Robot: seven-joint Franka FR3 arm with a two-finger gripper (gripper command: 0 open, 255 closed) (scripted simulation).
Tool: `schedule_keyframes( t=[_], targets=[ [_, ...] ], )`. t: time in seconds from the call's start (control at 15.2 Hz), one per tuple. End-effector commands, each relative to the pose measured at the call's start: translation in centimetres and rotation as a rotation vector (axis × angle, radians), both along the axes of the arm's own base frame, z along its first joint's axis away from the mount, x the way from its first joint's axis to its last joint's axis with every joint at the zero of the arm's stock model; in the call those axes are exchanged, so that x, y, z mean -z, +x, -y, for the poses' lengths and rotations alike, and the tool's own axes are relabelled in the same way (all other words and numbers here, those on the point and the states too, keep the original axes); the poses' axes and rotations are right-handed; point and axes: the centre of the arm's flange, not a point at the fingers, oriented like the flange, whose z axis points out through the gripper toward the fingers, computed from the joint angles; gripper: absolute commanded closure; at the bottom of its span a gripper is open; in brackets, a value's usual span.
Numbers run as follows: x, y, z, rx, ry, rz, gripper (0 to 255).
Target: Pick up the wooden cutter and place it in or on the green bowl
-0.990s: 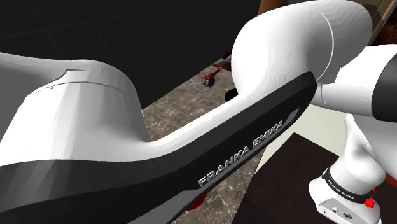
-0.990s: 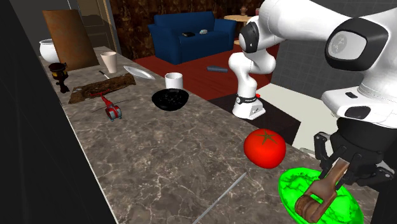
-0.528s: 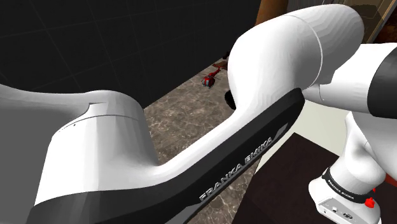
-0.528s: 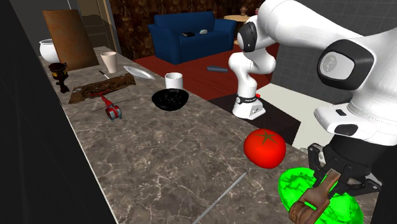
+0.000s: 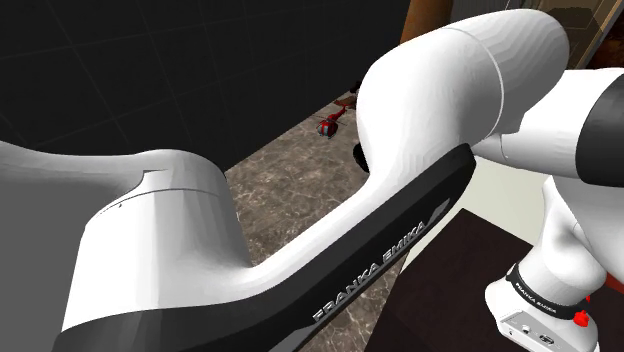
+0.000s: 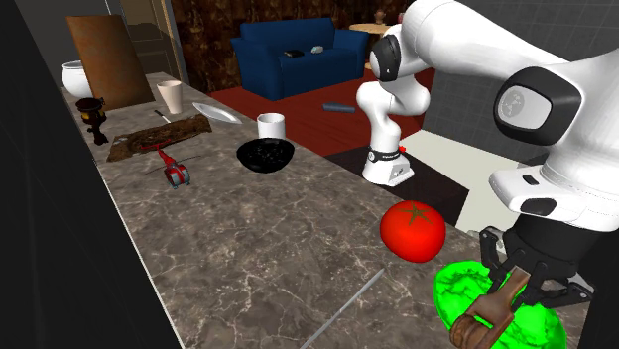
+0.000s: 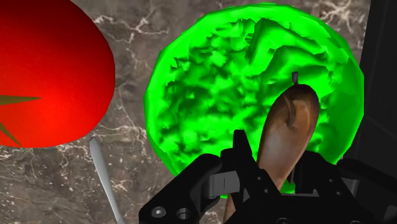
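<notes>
The green bowl [image 6: 454, 290] sits at the near end of the marble counter, seen from above as a bumpy green bowl [image 7: 216, 95]. The brown wooden cutter [image 6: 483, 315] is held tilted over it, with its handle [image 7: 289, 127] rising between the fingers. My black gripper [image 6: 518, 283] hangs just over the bowl. The gripper [image 7: 280, 153] is closed on the handle. The cutter's wheel end shows in front of the hand.
A big red tomato [image 6: 413, 230] stands close beside the bowl, and a thin silver utensil [image 6: 347, 302] lies next to it. Farther along the counter are a black bowl [image 6: 266, 155], a white mug [image 6: 271, 125] and a red tool [image 6: 174, 171]. The arm [image 5: 300, 230] blocks most of the shoulder view.
The gripper came down over the bowl. Its fingers are now closed on the handle.
</notes>
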Motion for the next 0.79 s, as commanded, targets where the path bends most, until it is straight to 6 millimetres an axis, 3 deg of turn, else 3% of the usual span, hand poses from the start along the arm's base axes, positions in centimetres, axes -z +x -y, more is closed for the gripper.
schedule_keyframes(
  t=[0.0,0.33,0.59,0.73],
  targets=[
    [0.0,0.0,0.0,0.000,0.000,0.000,0],
    [0.0,0.0,0.0,0.000,0.000,0.000,0],
    [-5.0,-0.5,0.0,0.000,0.000,0.000,0],
    [-5.0,-0.5,0.0,0.000,0.000,0.000,0]
  ],
)
